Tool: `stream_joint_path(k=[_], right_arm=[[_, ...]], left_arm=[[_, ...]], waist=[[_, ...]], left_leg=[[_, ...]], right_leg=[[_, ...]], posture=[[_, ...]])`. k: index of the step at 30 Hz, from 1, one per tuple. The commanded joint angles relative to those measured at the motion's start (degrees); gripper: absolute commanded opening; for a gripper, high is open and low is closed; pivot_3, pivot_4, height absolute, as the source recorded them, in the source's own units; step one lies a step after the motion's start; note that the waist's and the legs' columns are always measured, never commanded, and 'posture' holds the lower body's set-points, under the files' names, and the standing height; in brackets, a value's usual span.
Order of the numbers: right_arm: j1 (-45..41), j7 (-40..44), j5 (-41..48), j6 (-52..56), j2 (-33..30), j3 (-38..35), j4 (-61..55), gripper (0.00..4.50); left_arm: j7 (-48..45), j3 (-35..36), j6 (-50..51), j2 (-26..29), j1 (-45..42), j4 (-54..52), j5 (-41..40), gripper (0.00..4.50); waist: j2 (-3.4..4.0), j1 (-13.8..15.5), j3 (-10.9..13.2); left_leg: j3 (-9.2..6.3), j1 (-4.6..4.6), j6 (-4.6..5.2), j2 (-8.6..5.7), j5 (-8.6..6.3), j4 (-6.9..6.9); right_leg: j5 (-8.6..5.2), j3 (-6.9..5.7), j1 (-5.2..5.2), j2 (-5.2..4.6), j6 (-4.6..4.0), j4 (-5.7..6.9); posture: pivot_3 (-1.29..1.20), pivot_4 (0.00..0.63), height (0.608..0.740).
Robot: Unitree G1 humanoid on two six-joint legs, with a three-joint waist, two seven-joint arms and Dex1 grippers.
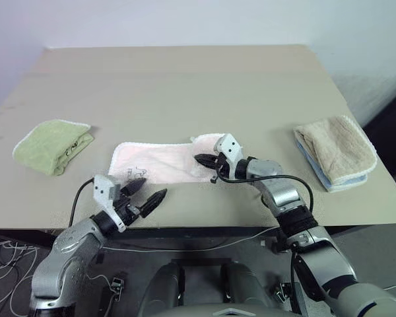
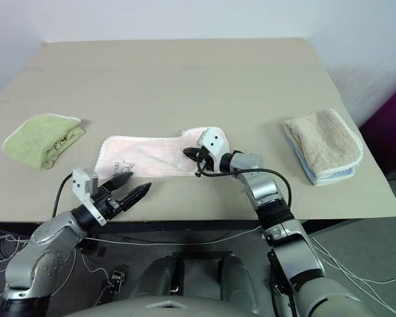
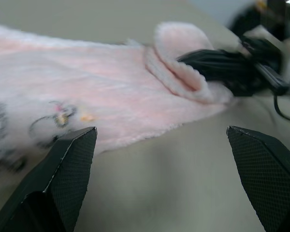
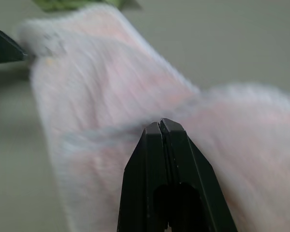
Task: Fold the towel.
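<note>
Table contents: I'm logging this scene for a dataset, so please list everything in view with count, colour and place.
Towel: one, pale pink, near middle of the table, its right end lifted.
Green towel: one, folded, on the left.
Beige towel: one, folded, on the right, over a pale blue layer.
Table: one, beige.
Left gripper: black fingers, open, at the near edge by the towel's left corner.
Right gripper: black fingers, shut on the towel's right end.

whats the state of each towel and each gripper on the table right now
pink towel: laid out flat, its right end curled up
green towel: folded, at the table's left
beige towel: folded, at the table's right
left gripper: open, holding nothing, just off the pink towel's near edge
right gripper: shut, at the curled right end
</note>
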Motion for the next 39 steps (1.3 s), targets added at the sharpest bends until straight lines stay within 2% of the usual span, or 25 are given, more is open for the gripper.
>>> stream_joint_path(k=[1, 5, 10, 14, 17, 25, 32, 35, 39], right_arm=[[-1.67, 2.98, 3.11, 0.80, -2.90, -3.28, -6.41, 0.02], [-2.75, 5.00, 3.78, 1.06, -5.34, -4.24, -7.58, 0.02], [-4.13, 5.14, 3.73, 0.50, -6.13, -5.43, -6.02, 0.02], [-4.29, 4.79, 3.69, 0.73, -5.77, -5.67, -6.09, 0.02], [-3.82, 4.55, 3.80, 0.94, -5.89, -5.92, -6.71, 0.02], [-0.14, 3.02, 4.36, 3.17, -6.67, -6.85, -11.25, 0.02], [3.30, 1.61, 4.71, 5.61, -7.76, -7.47, -15.75, 0.02], [4.37, 0.82, 4.46, 6.23, -8.29, -7.59, -16.65, 0.00], [5.92, -0.07, 4.34, 6.94, -9.01, -7.90, -17.87, 0.00]], left_arm=[[8.68, 2.47, 4.46, -1.45, 2.29, -7.46, -3.77, 4.50], [19.30, 6.23, 6.93, -7.00, 2.79, -10.00, -14.15, 4.50], [36.94, 9.20, 9.97, -12.05, 1.63, -7.37, -25.70, 4.50], [45.78, 10.19, 8.99, -13.85, -1.24, -4.79, -33.50, 4.50], [51.54, 10.09, 8.70, -14.09, -3.83, -2.22, -36.13, 4.50], [56.18, 9.72, 7.34, -13.61, -12.10, 6.57, -37.90, 4.50], [56.07, 10.34, 5.81, -13.38, -13.97, 9.41, -37.65, 4.50], [55.26, 11.58, 4.01, -13.58, -14.77, 10.42, -37.75, 3.95], [54.10, 12.04, 2.13, -13.89, -15.37, 10.53, -38.22, 2.54]], waist=[[0.00, 0.11, 0.00], [-0.01, 0.13, 0.00], [-0.01, 0.10, 0.00], [-0.03, 0.34, 0.00], [-0.05, 0.33, 0.00], [-0.01, 0.70, -0.03], [0.00, 1.22, -0.04], [0.00, 1.26, -0.04], [-0.02, 1.28, -0.02]], left_leg=[[-0.01, 0.00, 0.00, 0.00, 0.00, 0.01], [-0.02, 0.02, 0.00, -0.01, 0.00, 0.03], [-0.02, 0.02, 0.00, 0.00, 0.00, 0.03], [-0.03, 0.02, -0.01, -0.02, 0.00, 0.05], [-0.04, 0.02, -0.01, -0.06, 0.01, 0.09], [-0.09, 0.11, -0.07, -0.08, 0.04, 0.09], [-0.08, 0.17, -0.08, -0.09, 0.05, 0.10], [-0.07, 0.24, -0.08, -0.08, 0.05, 0.09], [-0.06, 0.22, -0.08, -0.08, 0.05, 0.09]], right_leg=[[0.00, -0.01, 0.02, 0.00, 0.00, -0.01], [0.00, -0.02, 0.06, 0.00, 0.00, -0.02], [0.00, -0.02, 0.05, 0.02, 0.00, -0.02], [0.00, -0.03, 0.07, 0.03, 0.00, -0.01], [0.00, -0.05, 0.11, 0.05, 0.00, -0.03], [0.00, -0.15, 0.21, 0.10, 0.00, -0.01], [0.00, -0.14, 0.26, 0.10, 0.00, 0.00], [0.00, -0.14, 0.32, 0.12, 0.00, 0.00], [0.00, -0.13, 0.31, 0.12, -0.01, -0.02]], posture=[[0.00, 0.150, 0.740], [0.00, 0.150, 0.740], [0.00, 0.150, 0.740], [0.00, 0.150, 0.740], [0.00, 0.150, 0.740], [0.00, 0.150, 0.740], [0.00, 0.150, 0.740], [0.00, 0.150, 0.740], [0.00, 0.150, 0.740]])
